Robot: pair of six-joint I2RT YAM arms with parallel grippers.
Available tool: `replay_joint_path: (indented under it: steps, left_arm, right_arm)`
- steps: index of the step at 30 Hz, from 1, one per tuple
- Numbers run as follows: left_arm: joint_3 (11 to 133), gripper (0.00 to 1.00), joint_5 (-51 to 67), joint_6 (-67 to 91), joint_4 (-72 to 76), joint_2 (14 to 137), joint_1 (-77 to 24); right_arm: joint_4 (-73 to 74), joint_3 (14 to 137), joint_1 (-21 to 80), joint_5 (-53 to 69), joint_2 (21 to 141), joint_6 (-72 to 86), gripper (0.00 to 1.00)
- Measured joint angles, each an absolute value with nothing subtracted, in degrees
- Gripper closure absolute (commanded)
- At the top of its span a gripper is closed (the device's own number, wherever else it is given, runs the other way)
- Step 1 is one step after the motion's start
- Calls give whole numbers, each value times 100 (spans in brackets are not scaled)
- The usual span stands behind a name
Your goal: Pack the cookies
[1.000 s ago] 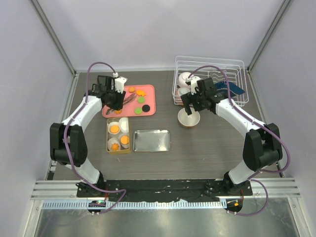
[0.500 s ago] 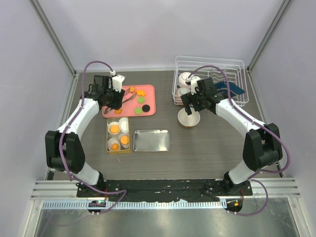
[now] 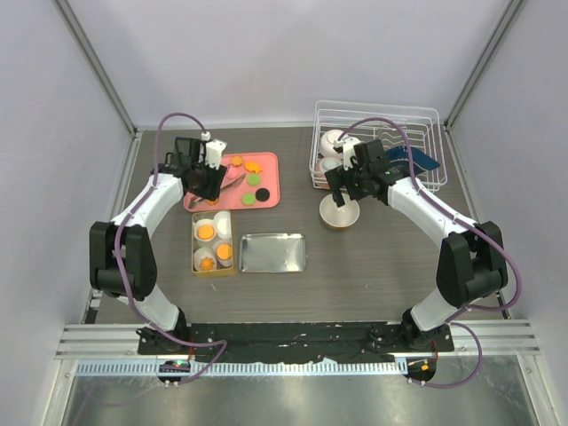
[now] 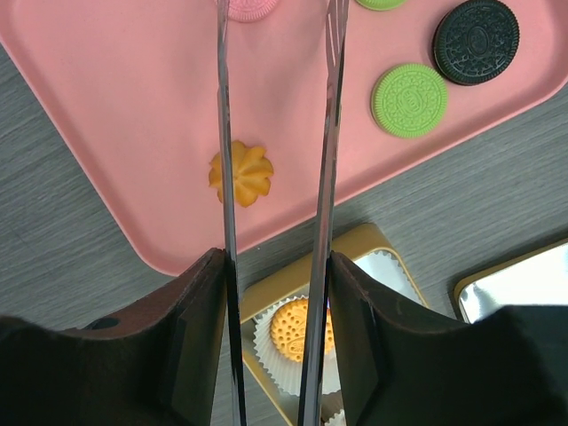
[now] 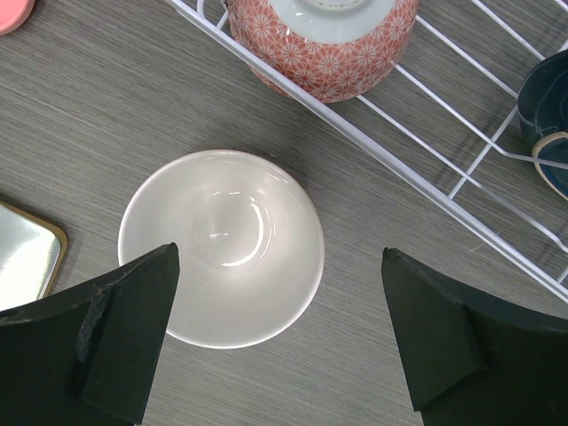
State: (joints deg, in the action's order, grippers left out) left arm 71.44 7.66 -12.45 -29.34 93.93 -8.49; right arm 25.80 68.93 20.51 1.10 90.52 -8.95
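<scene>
Cookies (image 3: 205,232) are partly packed: three orange ones seem to sit in paper cups (image 4: 263,342) inside the tin (image 3: 193,244) on the desk (image 3: 373,266), and one cup looks empty. At 12 o'clock from the tin, the pink tray (image 4: 133,106) holds several more, so most work is left. They lie flat, face up; most are round, but one orange one is longish. Left pincer (image 4: 277,262) grips tongs (image 4: 330,177), blades apart, one over an orange flower cookie (image 4: 241,175). Right pincer (image 5: 280,257) stands wide open, holding nothing.
</scene>
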Motion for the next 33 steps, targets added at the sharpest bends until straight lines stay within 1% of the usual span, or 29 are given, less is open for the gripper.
replay_joint_path:
  steps: [20,33]
  left_arm:
    - [7196,49,784,-1238,-2757,9614,-604]
    - [7579,49,1308,-1072,-2985,9970,-375]
  right_arm:
    - [2582,6893,2051,110,9078,-897,0]
    - [2582,6901,2051,110,9080,-917,0]
